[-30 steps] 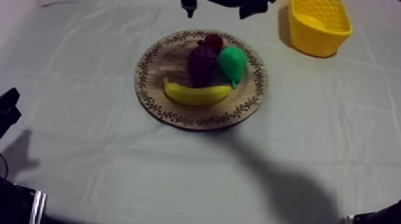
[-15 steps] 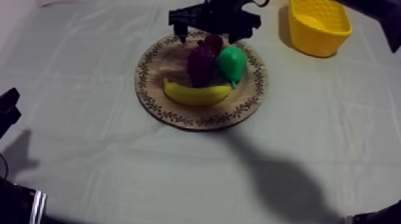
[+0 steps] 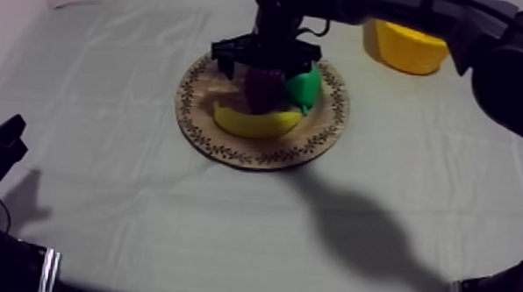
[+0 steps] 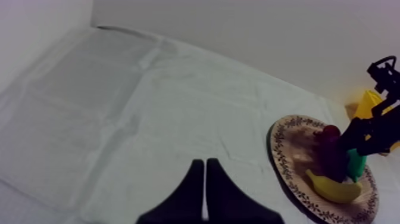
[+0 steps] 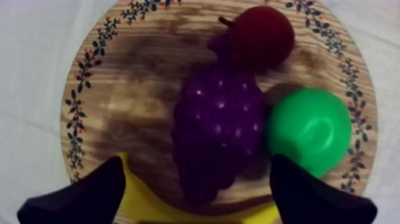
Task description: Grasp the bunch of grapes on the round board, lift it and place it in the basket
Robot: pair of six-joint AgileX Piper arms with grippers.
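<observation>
Holding grapes (image 5: 220,128), banana (image 3: 253,121), pear (image 5: 309,131), small red fruit (image 5: 262,36): board (image 5: 137,77). Right claw (image 3: 266,62) wide over grapes; left claw (image 4: 205,170) narrow.

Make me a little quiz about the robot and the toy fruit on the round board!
1. True or false: the right pincer is shut on the bunch of grapes.
2. Which fruit on the wooden board lies nearest the top camera? A pear, B banana, C small red fruit.
3. Fill in: the left pincer is ___ (open or shut).
Key: 1 false: it is open, with a finger at each side of the grapes. 2 B. 3 shut.
</observation>
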